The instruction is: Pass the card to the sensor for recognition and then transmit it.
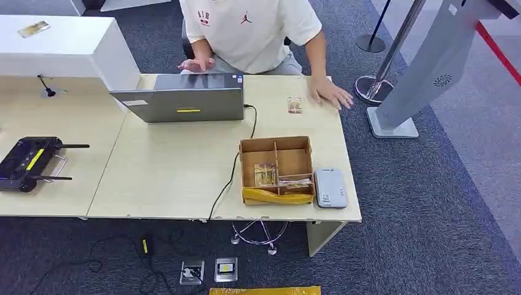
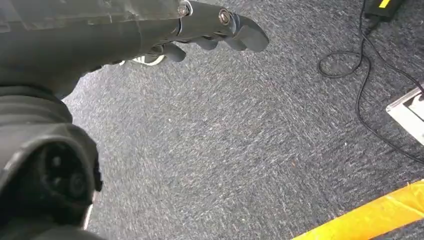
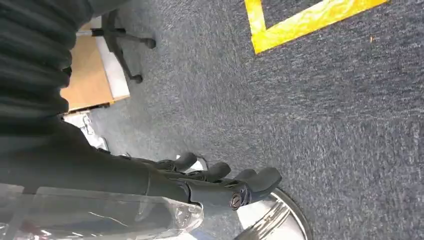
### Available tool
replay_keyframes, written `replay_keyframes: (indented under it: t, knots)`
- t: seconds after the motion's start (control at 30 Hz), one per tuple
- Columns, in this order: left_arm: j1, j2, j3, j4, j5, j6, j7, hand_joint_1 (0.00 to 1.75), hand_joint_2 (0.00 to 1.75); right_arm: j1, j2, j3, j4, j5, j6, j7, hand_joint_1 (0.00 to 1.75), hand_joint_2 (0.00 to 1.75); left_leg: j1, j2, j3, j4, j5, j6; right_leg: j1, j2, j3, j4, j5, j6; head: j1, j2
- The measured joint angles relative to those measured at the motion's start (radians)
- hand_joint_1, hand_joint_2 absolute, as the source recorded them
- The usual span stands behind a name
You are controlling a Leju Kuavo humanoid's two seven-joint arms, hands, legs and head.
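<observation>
Left hand [image 2: 215,32] hangs over carpet [image 2: 240,150], fingers slightly curled, holding nothing. Right hand [image 3: 220,182] likewise above carpet, empty.

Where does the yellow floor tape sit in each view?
Head view: yellow floor tape at the bottom edge, before the wooden table.
Left wrist view: a strip, across the grey carpet from the left hand.
Right wrist view: a corner, beyond the right hand.
Shared landmark: grey carpet.

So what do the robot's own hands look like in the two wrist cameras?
The left hand has dark grey, rounded fingers with silver screw heads at the knuckles, behind a black ribbed cover. The right hand looks the same, dark grey with a round screw, and clear plastic wrap covers the arm behind it.
</observation>
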Motion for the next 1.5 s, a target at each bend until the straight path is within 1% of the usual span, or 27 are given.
replay_keyframes:
  t: [0.77, 1.5]
  knots:
    - [0.004, 0.0, -0.005, 0.0, 0.009, 0.012, 0.0, 0.0, 0.0, 0.001, 0.0, 0.018, 0.004, 0.017, 0.008, -0.026, 0.0, 1.75, 0.0, 0.0, 0.0, 0.0, 0.0, 0.0, 0.0, 0.0, 0.0, 0.0, 0.0, 0.0, 0.0, 0.0]
    - [0.003, 0.0, -0.005, 0.0, 0.01, 0.016, 0.0, 0.0, 0.0, 0.002, 0.0, 0.031, 0.006, 0.02, 0.01, -0.026, 0.0, 1.75, 0.0, 0.0, 0.0, 0.0, 0.0, 0.0, 0.0, 0.0, 0.0, 0.0, 0.0, 0.0, 0.0, 0.0]
